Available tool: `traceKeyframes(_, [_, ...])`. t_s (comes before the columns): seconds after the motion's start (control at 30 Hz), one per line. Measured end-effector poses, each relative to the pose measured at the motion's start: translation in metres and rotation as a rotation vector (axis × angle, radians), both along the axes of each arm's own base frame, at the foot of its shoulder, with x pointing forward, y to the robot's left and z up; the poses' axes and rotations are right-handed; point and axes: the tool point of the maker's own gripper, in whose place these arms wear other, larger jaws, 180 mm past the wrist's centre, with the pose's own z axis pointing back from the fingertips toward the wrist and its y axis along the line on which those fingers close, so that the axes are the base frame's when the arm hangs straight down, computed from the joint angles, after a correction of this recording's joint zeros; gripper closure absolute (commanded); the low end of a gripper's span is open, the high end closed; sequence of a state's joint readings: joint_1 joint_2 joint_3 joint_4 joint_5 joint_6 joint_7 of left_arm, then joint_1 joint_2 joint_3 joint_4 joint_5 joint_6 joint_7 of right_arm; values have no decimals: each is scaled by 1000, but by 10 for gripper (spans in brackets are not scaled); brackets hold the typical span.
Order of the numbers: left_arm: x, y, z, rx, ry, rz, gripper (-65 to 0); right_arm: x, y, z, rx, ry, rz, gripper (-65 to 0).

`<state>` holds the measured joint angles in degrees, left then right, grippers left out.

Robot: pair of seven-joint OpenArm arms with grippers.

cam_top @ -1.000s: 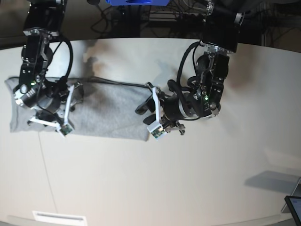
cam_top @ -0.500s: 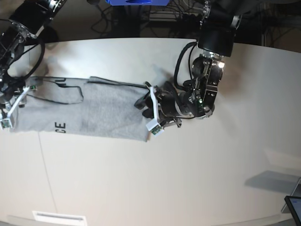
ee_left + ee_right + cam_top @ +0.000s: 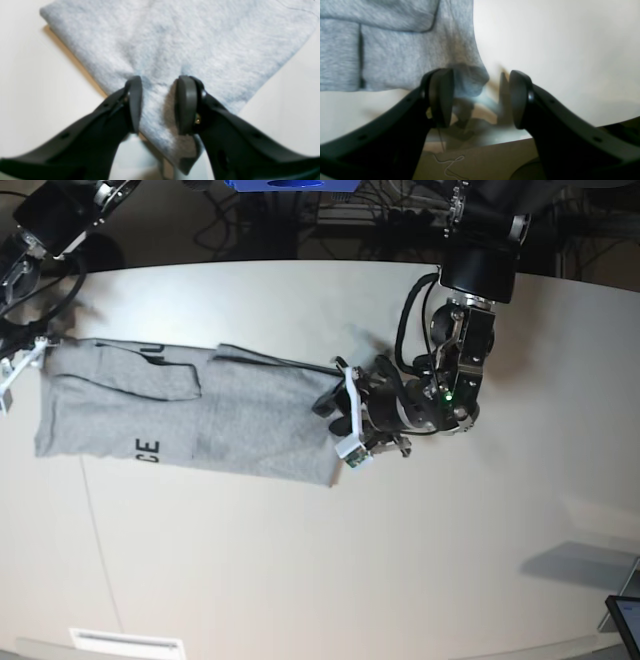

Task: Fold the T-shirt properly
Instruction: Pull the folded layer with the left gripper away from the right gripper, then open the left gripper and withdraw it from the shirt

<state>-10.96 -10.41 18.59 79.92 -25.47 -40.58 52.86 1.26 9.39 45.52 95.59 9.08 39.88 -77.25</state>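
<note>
In the left wrist view, the T-shirt (image 3: pixel 175 42) is being shown as a grey sheet filling the frame from eleven to two o'clock, with a corner tapering down toward six o'clock. That corner is being pinched by the left gripper (image 3: pixel 157 105): fabric is being held between its two dark fingers (image 3: pixel 186 105), which are standing a little apart around the cloth. The white table (image 3: pixel 30 82) is being seen at nine and three o'clock.

In the right wrist view, the right gripper (image 3: pixel 480 97) is being shown with its jaws spread wide. A blurred grey corner of the shirt is lying just beside the finger at nine o'clock; whether it is being touched cannot be told. The rest of the shirt is being seen at ten to twelve o'clock, with folded seams.

In the base view, the shirt (image 3: pixel 250 420) is being laid out as a long folded band across the table (image 3: pixel 330 580), from nine o'clock toward the centre, black letters (image 3: pixel 147 448) facing up near its lower edge. Its centre-side end is being held by the left gripper (image 3: pixel 340 415). The right gripper (image 3: pixel 10 370) is being seen at the nine o'clock edge, beside the band's far end.
</note>
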Motion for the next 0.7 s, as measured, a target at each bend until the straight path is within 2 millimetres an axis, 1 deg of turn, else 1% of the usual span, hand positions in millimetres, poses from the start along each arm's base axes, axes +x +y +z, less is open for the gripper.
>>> traceKeyframes(0.17, [0, 40, 2, 16, -14, 121, -239, 3, 0, 1, 9, -17, -3, -340])
traceKeyframes(0.27, [-6, 55, 4, 59, -23, 131, -239, 4, -1, 3, 3, -18, -5, -340])
traceKeyframes(0.4, [-13, 57, 8, 87, -39, 119, -239, 12, -1, 7, 2, -40, -5, -340])
traceKeyframes(0.5, [-12, 56, 12, 93, -49, 115, -239, 13, -2, 8, -1, -36, -7, -340])
traceKeyframes(0.6, [-13, 57, 12, 106, -41, 111, -239, 19, -3, 13, -1, -57, -7, -340])
traceKeyframes(0.63, [-14, 59, 12, 126, -35, 107, -239, 21, -6, 15, -7, -59, -5, -340])
traceKeyframes(0.7, [-13, 60, 21, 152, -55, 99, -239, 24, -13, 15, -8, -62, -8, -340])
